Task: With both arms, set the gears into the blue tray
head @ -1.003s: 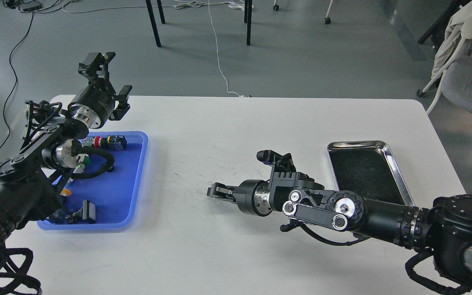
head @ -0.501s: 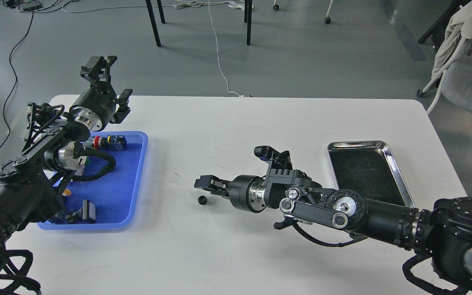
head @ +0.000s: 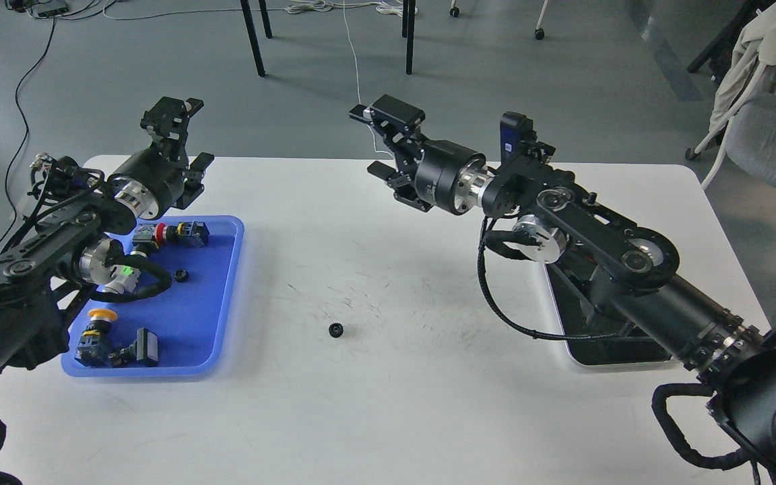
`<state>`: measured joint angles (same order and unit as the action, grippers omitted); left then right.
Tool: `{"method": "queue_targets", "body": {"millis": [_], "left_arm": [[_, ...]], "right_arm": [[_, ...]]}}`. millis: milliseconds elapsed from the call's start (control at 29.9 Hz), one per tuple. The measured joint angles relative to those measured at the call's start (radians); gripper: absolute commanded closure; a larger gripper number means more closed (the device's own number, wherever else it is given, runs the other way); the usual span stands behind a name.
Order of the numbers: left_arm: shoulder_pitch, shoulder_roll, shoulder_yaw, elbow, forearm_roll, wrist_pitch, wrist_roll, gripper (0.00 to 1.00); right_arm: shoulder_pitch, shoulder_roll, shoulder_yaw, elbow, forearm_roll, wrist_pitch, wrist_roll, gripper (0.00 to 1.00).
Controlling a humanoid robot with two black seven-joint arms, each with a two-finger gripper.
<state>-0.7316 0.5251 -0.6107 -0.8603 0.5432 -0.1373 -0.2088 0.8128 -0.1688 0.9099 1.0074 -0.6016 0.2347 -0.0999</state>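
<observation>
One small black gear [head: 335,329] lies alone on the white table, right of the blue tray [head: 216,306]. A second gear [head: 182,274] rests inside the tray near its middle. My left gripper [head: 184,137] hangs open above the tray's far edge with nothing between its fingers. My right gripper [head: 380,140] is raised over the table's far middle, open and empty, well above and behind the loose gear.
The blue tray also holds push-button switches with red [head: 159,234], green [head: 122,271] and yellow [head: 102,315] caps and a black block [head: 146,346]. A steel tray [head: 603,356] sits at the right, mostly hidden under my right arm. Chairs stand beyond the table.
My right arm has lifted from low over the table centre up and back, leaving the gear on the table. My left arm shifted slightly, uncovering the gear in the tray.
</observation>
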Motion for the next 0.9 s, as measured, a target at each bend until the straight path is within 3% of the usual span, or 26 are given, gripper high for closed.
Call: {"method": "queue_targets", "body": {"millis": [134, 234, 401, 702, 902], "left_arm": [[0.003, 0.107, 0.052, -0.18, 0.041, 0.048, 0.042, 0.02], [0.004, 0.166, 0.078, -0.335, 0.118, 0.078, 0.096, 0.02], [0.021, 0.189, 0.12, -0.529, 0.402, 0.088, 0.162, 0.02], [0.042, 0.015, 0.308, -0.575, 1.19, 0.184, 0.188, 0.02], [0.097, -0.028, 0.389, -0.563, 1.517, 0.201, 0.19, 0.03]], "right_arm": [[-0.031, -0.17, 0.101, -0.09, 0.319, 0.057, 0.002, 0.03], [-0.052, -0.265, 0.12, -0.234, 0.533, 0.175, 0.009, 0.03], [-0.119, -0.325, 0.129, -0.459, 0.729, 0.25, 0.011, 0.04], [-0.256, -0.35, 0.167, -0.525, 0.843, 0.254, 0.012, 0.04], [-0.282, -0.341, 0.153, -0.452, 0.847, 0.254, 0.017, 0.03]]}}
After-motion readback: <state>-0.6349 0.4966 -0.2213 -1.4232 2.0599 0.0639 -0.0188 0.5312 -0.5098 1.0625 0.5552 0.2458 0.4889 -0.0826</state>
